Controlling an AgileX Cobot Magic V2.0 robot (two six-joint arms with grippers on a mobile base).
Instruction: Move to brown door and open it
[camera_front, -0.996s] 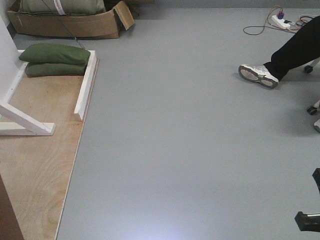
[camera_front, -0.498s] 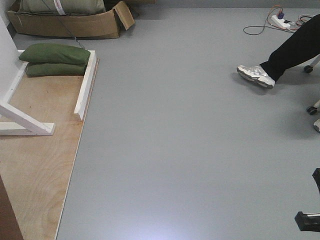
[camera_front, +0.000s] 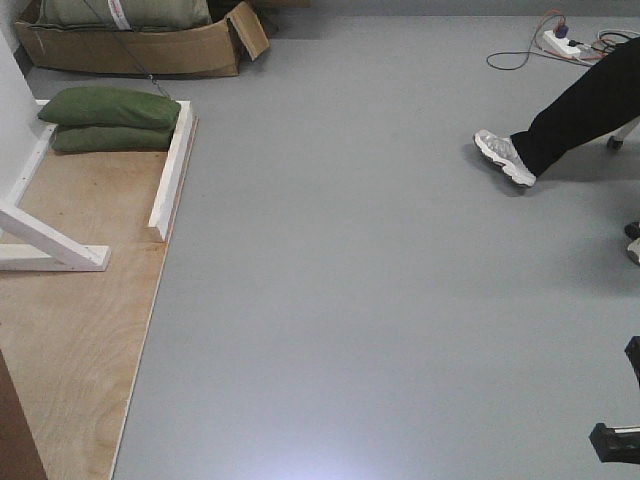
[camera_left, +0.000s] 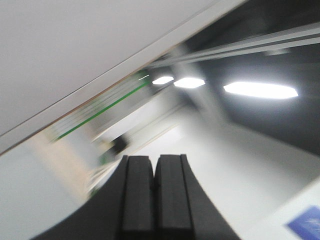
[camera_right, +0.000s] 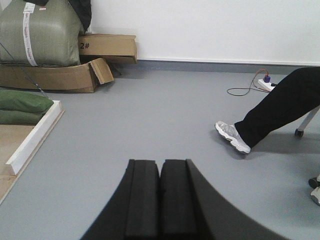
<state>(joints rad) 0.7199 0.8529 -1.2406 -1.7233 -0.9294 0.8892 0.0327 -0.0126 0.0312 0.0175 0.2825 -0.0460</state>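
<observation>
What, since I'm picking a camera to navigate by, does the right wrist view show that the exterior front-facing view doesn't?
Only the right wrist view: the white wall, a box marked 2#, and the right gripper, pads shut together. Only the front view: a white diagonal brace, a brown sliver at lower left, possibly the door, and a black object at lower right. Both: green sandbags, the open cardboard box, a person's shoe, the power strip.

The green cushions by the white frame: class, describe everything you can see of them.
Two olive-green cushions lie stacked flat, one on the other, looking soft and fabric-covered. They rest on the plywood board at its far end, their right ends against the white rail. A cardboard box sits behind them, apart.
</observation>
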